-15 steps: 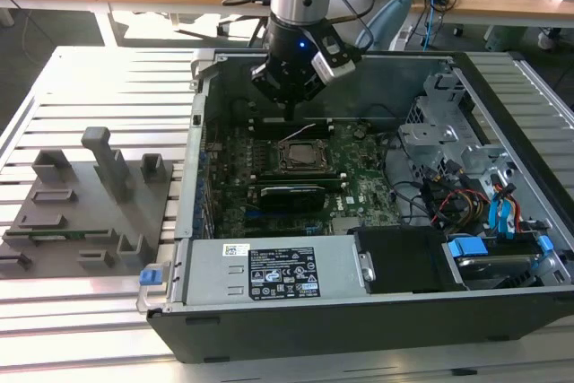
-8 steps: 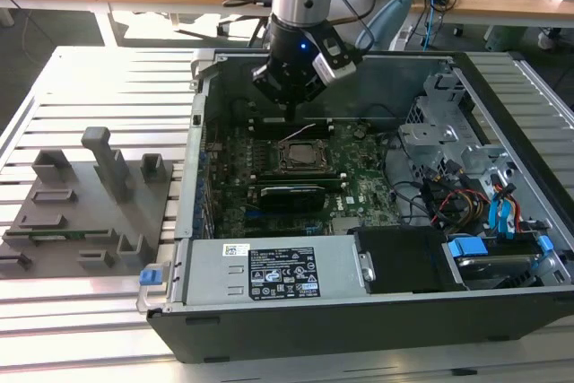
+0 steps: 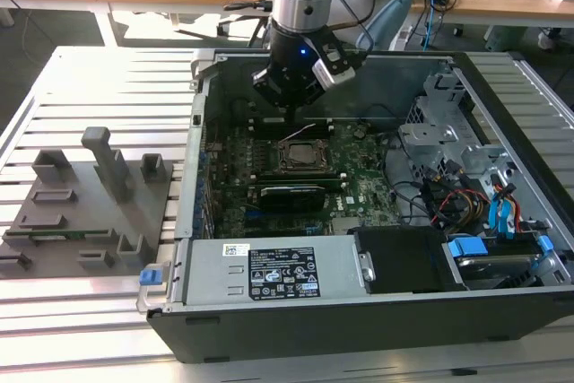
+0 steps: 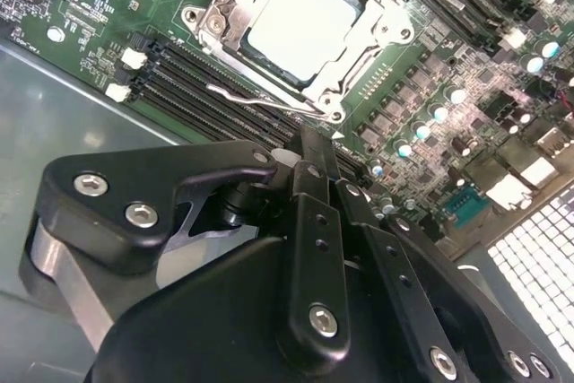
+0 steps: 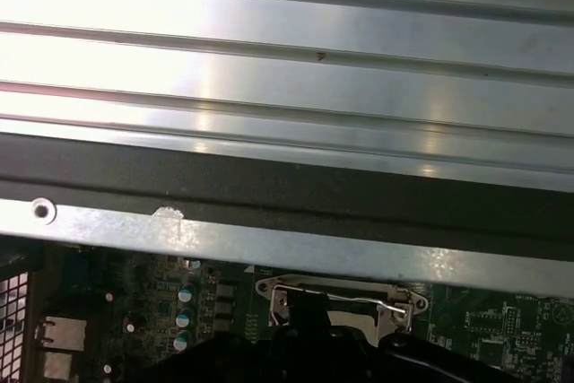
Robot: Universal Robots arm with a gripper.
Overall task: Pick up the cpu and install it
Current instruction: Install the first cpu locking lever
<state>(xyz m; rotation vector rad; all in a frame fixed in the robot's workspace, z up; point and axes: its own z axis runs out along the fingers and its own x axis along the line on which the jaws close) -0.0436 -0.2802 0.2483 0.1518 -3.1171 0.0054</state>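
Cpu (image 4: pixel 300 22): one, lying flat in the socket frame (image 4: pixel 224 24) on the motherboard (image 4: pixel 108 6), inside the computer case (image 3: pixel 269 329).
Handling: judged light, stiff, thin, fragile underside; take by opposite edges, never the top face.
Gripper (image 4: pixel 309 145): one, just above the memory slots beside the socket, fingers closed together, holding nothing.
Fixture blocks (image 3: pixel 90 195): one grey set, on the desk (image 3: pixel 90 78), well apart.

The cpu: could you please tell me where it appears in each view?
Exterior view: the cpu lies in the socket frame mid-motherboard, near the end effector.
Second wrist view: the pale square inside the frame.
First wrist view: cannot tell; the end effector covers the frame's middle.
Shared landmark: the socket frame.
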